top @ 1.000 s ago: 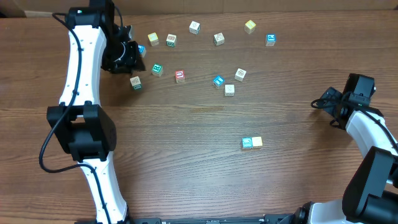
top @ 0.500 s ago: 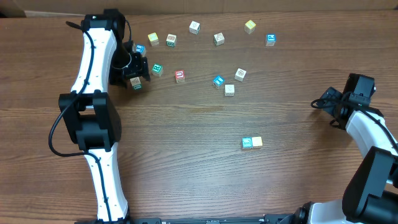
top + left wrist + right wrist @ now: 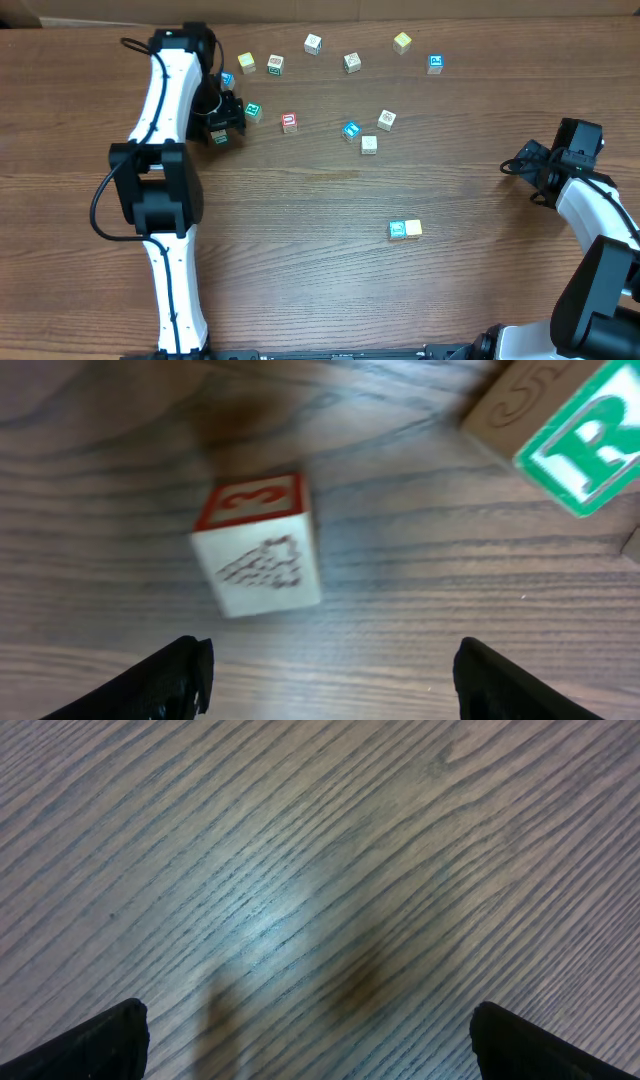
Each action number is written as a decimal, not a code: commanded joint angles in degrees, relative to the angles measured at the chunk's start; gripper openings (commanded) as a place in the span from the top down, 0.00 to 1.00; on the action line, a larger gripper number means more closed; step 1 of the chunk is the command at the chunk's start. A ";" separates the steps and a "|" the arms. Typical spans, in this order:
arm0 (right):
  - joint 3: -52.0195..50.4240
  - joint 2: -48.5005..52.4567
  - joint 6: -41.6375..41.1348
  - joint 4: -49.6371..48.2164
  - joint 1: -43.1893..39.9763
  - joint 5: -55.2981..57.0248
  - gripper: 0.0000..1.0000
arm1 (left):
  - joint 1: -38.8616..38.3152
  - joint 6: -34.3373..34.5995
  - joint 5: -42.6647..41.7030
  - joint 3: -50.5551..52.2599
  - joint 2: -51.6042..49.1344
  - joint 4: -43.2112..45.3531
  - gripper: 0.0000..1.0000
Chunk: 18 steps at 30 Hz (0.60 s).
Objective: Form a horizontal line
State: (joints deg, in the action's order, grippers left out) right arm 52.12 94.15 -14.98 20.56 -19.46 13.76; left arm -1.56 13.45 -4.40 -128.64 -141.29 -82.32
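The horizontal line (image 3: 405,229) is a teal-topped cube touching a yellow-topped one, right of the table's middle. My left gripper (image 3: 224,118) is open at the back left, low over a loose cube (image 3: 217,136). In the left wrist view that white-topped cube (image 3: 258,545) stands on the wood just ahead of the gripper (image 3: 330,665), with nothing between the fingers. A green-topped cube (image 3: 580,445) lies to its upper right, also in the overhead view (image 3: 253,110). My right gripper (image 3: 522,166) is open over bare wood at the right edge, as its wrist view (image 3: 310,1025) shows.
Several loose cubes lie scattered along the back, among them a red-topped one (image 3: 289,122), a teal one (image 3: 351,130), a pale one (image 3: 369,144) and a blue-topped one (image 3: 435,63). A blue cube (image 3: 226,79) sits partly behind the left arm.
The left arm has swung right and toward the front, bringing its gripper over the leftmost loose cube, and its jaws have opened wider. The right arm has not moved.
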 commanded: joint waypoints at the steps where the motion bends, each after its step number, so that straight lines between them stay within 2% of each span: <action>1: 0.35 0.07 -0.15 -0.37 -0.11 0.13 0.00 | -0.42 2.01 1.81 -0.83 -1.11 0.48 0.25; 3: 0.35 0.07 -0.17 -0.35 -0.11 0.13 0.00 | -0.39 2.27 2.51 -0.83 -1.11 0.76 0.26; 7: 0.35 0.07 -0.17 -0.35 -0.11 0.13 0.00 | -0.96 2.36 2.49 -0.83 -1.14 2.16 0.38; 12: 0.35 0.07 -0.15 -0.37 -0.11 0.13 0.00 | -2.29 2.45 2.49 -0.83 -1.14 4.00 0.47; 18: 0.35 0.07 -0.17 -0.37 -0.11 0.13 0.00 | -3.56 2.47 2.49 -0.83 -1.14 4.72 0.48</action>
State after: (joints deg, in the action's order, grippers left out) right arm 52.12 94.15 -14.96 20.56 -19.46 13.72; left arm -4.19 15.11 -2.44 -128.64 -141.51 -77.97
